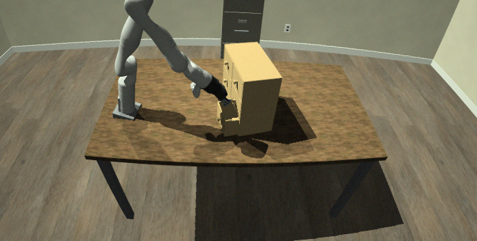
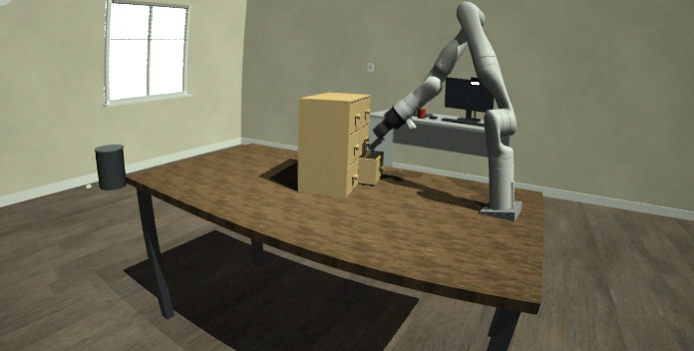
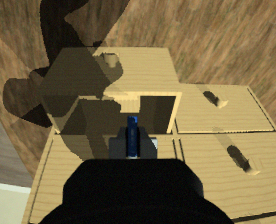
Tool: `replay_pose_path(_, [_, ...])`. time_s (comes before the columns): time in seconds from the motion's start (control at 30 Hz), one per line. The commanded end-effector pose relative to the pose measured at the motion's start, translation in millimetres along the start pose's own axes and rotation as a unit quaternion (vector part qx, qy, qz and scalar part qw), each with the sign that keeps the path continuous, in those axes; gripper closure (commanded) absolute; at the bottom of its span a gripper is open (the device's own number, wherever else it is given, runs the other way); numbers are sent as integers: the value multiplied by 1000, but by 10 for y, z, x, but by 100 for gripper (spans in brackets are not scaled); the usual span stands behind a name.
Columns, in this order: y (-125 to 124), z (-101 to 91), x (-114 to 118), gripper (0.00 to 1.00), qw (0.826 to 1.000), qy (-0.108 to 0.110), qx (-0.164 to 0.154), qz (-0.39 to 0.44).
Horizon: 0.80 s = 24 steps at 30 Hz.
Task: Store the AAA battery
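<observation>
The small wooden chest (image 1: 258,106) (image 2: 324,145) stands upright on the table (image 1: 164,144) (image 2: 424,239). One bottom drawer (image 1: 230,127) (image 2: 369,172) (image 3: 144,67) is pulled partway out and looks about level; it is at the left in the wrist view. My gripper (image 1: 225,102) (image 2: 371,147) (image 3: 132,137) is shut on the blue AAA battery (image 3: 132,128) and points down over the rear part of the open drawer, close to the chest's front. The battery's end sticks out past the fingertips. The drawer's inside is shadowed and partly hidden by the gripper; no other battery can be made out there.
The other bottom drawer (image 3: 229,110) looks pushed in, as do the drawers above. Knobs (image 3: 220,101) (image 3: 250,166) stick out beside the gripper. The open drawer's side walls and front wall stand around the space below the fingers.
</observation>
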<state>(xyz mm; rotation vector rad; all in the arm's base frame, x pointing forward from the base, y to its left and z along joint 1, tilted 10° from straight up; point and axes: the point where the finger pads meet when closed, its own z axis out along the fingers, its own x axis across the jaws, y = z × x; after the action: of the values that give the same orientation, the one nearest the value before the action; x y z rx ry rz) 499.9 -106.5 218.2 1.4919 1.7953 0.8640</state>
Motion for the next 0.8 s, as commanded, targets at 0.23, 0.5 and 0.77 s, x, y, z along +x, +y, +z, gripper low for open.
replay_pose_path(0.23, [8, -2, -2, 58, 1000, 0, -1, 0])
replay_pose_path(0.5, [8, -2, -2, 46, 1000, 0, -1, 0])
replay_pose_path(0.77, [8, -2, -2, 0, 1000, 0, -1, 0])
